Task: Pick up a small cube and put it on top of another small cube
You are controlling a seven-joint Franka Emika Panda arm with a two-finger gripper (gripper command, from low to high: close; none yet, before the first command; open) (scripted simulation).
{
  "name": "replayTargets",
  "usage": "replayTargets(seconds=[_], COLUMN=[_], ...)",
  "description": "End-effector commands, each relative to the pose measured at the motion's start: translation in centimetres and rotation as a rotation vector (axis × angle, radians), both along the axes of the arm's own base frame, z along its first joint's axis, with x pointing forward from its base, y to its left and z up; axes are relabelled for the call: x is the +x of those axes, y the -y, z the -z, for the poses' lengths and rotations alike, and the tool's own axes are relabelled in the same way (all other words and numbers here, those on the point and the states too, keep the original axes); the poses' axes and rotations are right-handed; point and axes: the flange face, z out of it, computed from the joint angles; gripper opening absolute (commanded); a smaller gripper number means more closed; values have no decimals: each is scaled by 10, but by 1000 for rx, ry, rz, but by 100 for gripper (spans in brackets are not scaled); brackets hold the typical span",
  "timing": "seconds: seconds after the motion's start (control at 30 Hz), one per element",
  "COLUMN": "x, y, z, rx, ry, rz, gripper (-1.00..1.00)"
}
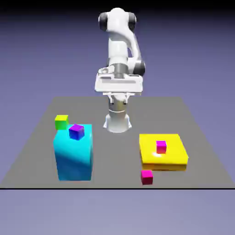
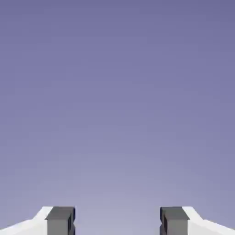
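Exterior view: small cube (image 1: pixel 147 176) on table, well below raised tool (image 2: pixel 117 222), fingers apart.

We see a glossy white arm (image 1: pixel 120 43) with dark grey joints and a pincer (image 2: pixel 117 221) with grey-tipped white fingers (image 2: pixel 59 220).

Tool (image 2: pixel 117 221) fingertips (image 2: pixel 60 220) apart at bottom edge (nothing btwn), plain blue-violet backdrop

even, soft rendered light; sharp throughout
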Motion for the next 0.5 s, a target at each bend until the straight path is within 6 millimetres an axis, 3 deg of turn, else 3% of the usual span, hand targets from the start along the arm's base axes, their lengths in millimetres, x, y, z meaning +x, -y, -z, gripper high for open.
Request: replayTargets(seconds=[0.0, 0.2, 0.47], x=[9, 62, 117], y=[-4, -31, -68], z=[5, 42, 107], rx=[-8, -47, -82], ry=[-40, -280, -589], rz=[-3, -17, -27], gripper=[0, 0, 0])
